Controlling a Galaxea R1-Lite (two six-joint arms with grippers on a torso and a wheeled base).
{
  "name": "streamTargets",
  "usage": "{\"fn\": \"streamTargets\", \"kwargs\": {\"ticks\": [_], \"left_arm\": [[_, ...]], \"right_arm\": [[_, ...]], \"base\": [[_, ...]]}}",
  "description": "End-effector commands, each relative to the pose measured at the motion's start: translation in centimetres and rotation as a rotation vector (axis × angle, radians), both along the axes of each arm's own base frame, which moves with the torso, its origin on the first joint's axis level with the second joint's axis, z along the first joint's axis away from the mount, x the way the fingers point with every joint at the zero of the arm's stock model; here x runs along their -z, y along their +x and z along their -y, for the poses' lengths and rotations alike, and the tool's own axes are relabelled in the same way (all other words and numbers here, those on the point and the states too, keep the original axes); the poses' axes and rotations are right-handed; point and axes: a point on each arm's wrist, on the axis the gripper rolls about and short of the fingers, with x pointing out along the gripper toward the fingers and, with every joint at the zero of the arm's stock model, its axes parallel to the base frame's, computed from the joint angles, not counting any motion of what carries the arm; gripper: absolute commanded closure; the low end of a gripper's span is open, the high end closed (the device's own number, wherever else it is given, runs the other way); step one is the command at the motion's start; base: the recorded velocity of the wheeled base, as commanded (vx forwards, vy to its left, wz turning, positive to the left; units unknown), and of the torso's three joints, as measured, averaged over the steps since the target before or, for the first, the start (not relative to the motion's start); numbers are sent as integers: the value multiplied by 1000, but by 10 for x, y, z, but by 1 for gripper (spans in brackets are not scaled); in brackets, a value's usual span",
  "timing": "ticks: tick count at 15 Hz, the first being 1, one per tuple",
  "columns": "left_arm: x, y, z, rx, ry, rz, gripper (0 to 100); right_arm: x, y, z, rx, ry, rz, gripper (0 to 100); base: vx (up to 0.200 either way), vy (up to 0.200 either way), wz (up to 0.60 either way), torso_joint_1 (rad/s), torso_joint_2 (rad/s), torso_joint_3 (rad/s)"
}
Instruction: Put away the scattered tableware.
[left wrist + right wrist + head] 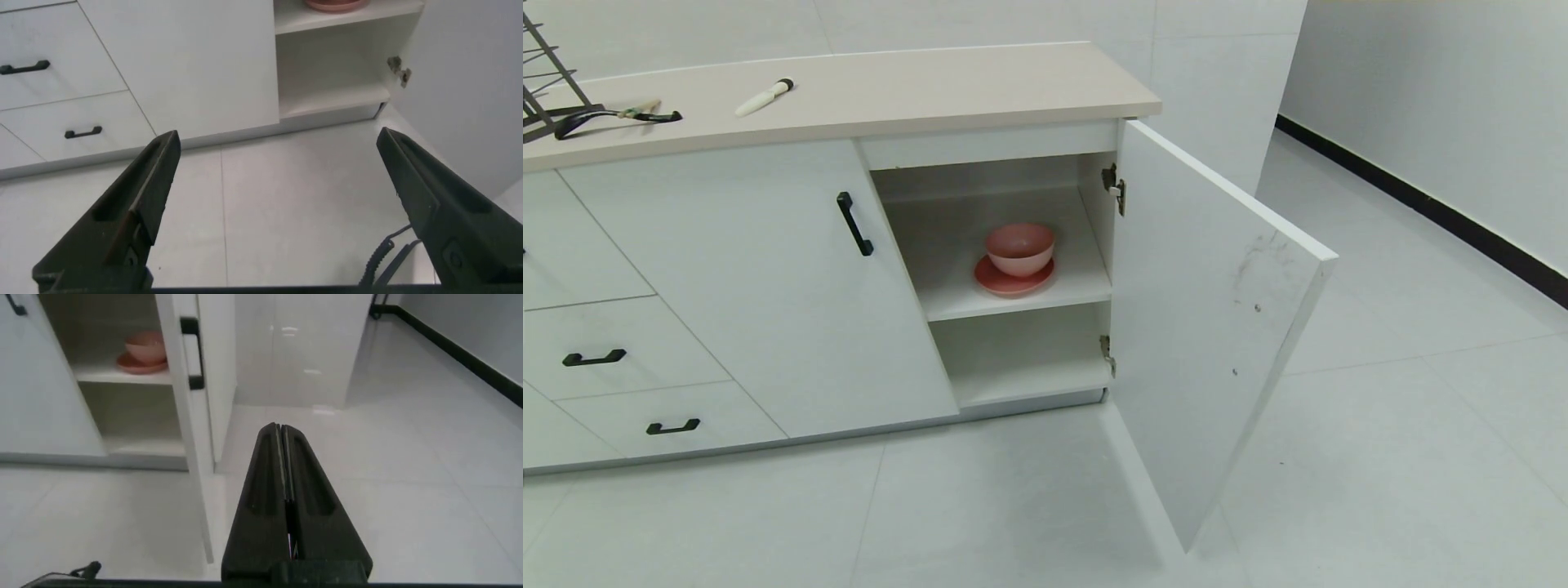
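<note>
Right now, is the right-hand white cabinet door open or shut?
Open. The white cabinet door stands swung out, exposing the pink bowl on a pink plate on the upper shelf.

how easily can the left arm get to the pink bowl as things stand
Probably yes: the door stands wide open, the bowl sits on a plate on the upper shelf, and the open left gripper faces the cupboard with nothing between.

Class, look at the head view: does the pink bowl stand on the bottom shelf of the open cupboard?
No, the pink bowl rests on a pink plate on the cupboard's upper shelf.
</note>
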Motion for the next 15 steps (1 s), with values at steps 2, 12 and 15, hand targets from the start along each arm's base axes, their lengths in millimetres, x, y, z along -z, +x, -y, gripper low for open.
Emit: {"fn": "streamTargets", "kwargs": {"ticks": [2,12,15], "left_arm": [[0,0,0,-1,1,-1,0],[0,0,0,1,-45,0,0],[0,0,0,-2,-87,1,0]], "right_arm": [[-52,104,-16,-142,-25,33,100],[-46,213,-53,-378,-133,-16,100],[-50,261,-63,-371,-134,-3,100]], "base": [[0,0,0,0,0,0],[0,0,0,0,0,0],[0,0,0,0,0,0]]}}
